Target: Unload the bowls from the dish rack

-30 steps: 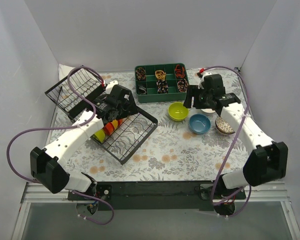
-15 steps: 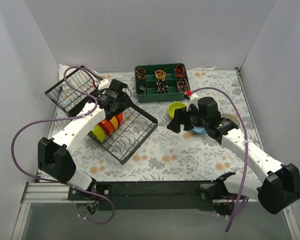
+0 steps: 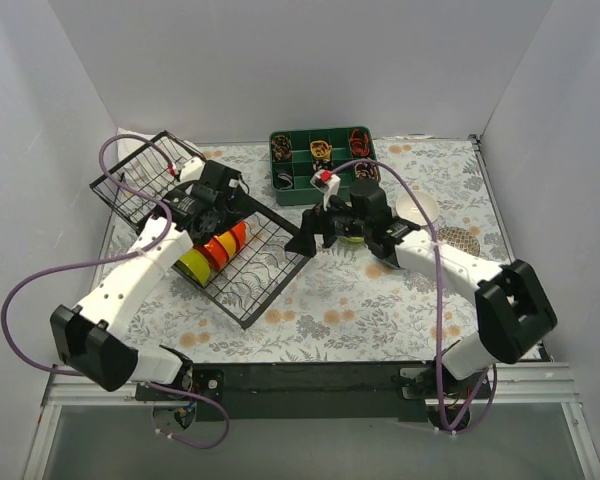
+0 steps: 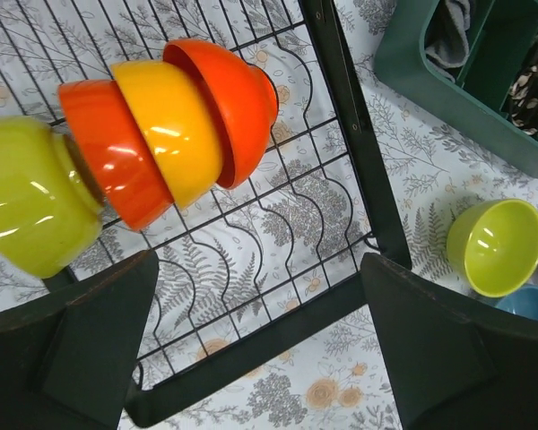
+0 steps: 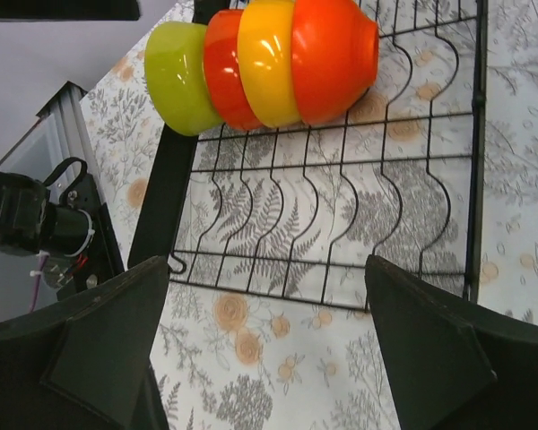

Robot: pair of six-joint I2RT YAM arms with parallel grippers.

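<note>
Black wire rack (image 3: 265,285): lies in the left half of the overhead view, with its tilted panel (image 3: 140,180) at upper left.
Left gripper (image 4: 260,358): hangs over the rack's middle, fingers (image 4: 81,349) spread wide with nothing between them.
Bowls in the rack: four lie on their sides, packed close in a row along the rack's left edge. From the left they are the lime bowl (image 4: 31,206), red bowl (image 4: 108,152), yellow bowl (image 4: 166,125) and orange bowl (image 4: 238,94).
Right gripper (image 5: 269,349): sits at the rack's right edge, centre of the overhead view. Its fingers (image 5: 439,340) are spread and empty, and its camera faces the row.
Green tray (image 3: 320,160): upper centre, apart from the rack.
Bowls already out: the loose lime bowl (image 4: 495,246) and blue bowl (image 4: 524,305) sit just beside each other on the table. The white bowl (image 3: 423,205) and patterned bowl (image 3: 462,240) lie right of centre.
Risk: both arms point at the same short row, so they could knock each other if both close in. The bowls look glossy and tightly packed, so pulling one may drag its neighbour or let it slip. A finger could also snag on the wire.
Change: a second ago the right arm was at the far right by the white bowl, and it has swung across to the rack. The left gripper has drawn back from the row toward upper left. The row is unchanged.
</note>
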